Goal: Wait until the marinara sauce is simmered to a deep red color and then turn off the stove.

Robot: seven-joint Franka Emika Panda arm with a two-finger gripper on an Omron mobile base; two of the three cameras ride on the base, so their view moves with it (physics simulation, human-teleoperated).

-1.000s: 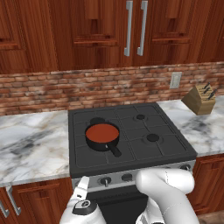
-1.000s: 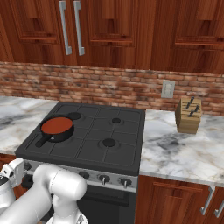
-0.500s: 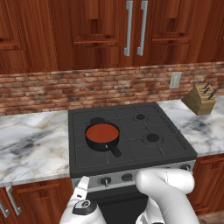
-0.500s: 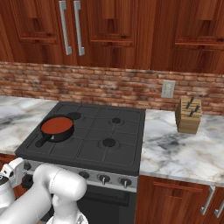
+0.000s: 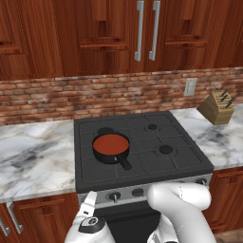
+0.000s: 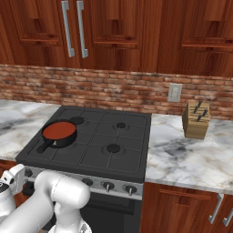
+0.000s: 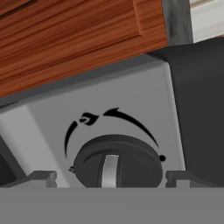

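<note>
A wide dark grey stove (image 5: 142, 152) sits between two stretches of white marble counter (image 5: 33, 156), under a red brick backsplash (image 5: 57, 97) and dark wooden cabinets (image 5: 95, 33) with silver handles. The marinara sauce (image 5: 111, 143), a deep red disc, fills a small black saucepan (image 5: 112, 150) on the stove's front left burner, handle pointing toward the front. A knife block (image 5: 216, 107) stands on the right counter below a wall outlet (image 5: 190, 86). The gripper (image 7: 109, 177) is low at the stove's front left corner, its fingertips (image 7: 40, 177) spread either side of a dark knob (image 7: 117, 161) on the silver front strip
</note>
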